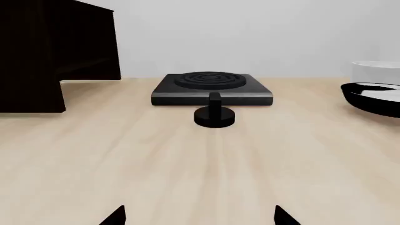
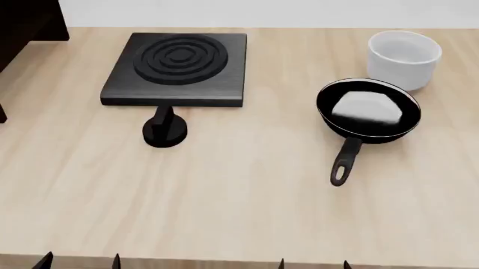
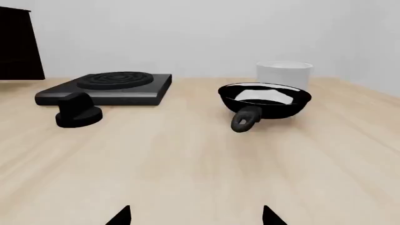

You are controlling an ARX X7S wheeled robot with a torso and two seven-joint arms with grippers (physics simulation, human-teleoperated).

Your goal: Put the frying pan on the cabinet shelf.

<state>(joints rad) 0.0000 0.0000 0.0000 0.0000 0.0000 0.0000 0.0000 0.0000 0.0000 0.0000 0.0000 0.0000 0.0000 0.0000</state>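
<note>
**While nothing is gripped yet, the risks sit in the handle grab and the long carry**

Frying pan (image 2: 367, 109) sits on the surface (image 2: 239, 196) toward the right, just in front of the white bowl (image 2: 403, 58), handle pointing back at the robot. Cabinet (image 2: 26, 25) is at the far left, well apart from the pan, with the burner plate (image 2: 176, 68) and a black knob (image 2: 164, 130) in between.

Right gripper (image 3: 195, 216) and left gripper (image 1: 199, 216): fingers spread wide on both, nothing held, both back near the front edge.

What could go wrong, my read:
- Gripping far out on the thin handle, near the loop, likely lets the pan droop or twist under its own weight.
- Reaching too deep nudges the pan into the bowl, which is very close behind it.
- A low carry leftward could clip the knob or the burner plate.
- Rim could catch a cabinet panel on the way in.

Hard to see:
- Cabinet is cropped in every view and nearly black, so shelf height and opening can't be read.
- Only the fingertips show in each view.
- In the left wrist view, pan and bowl are cut by the frame edge.
- Pale patch inside the pan: reflection or contents, can't tell.
</note>
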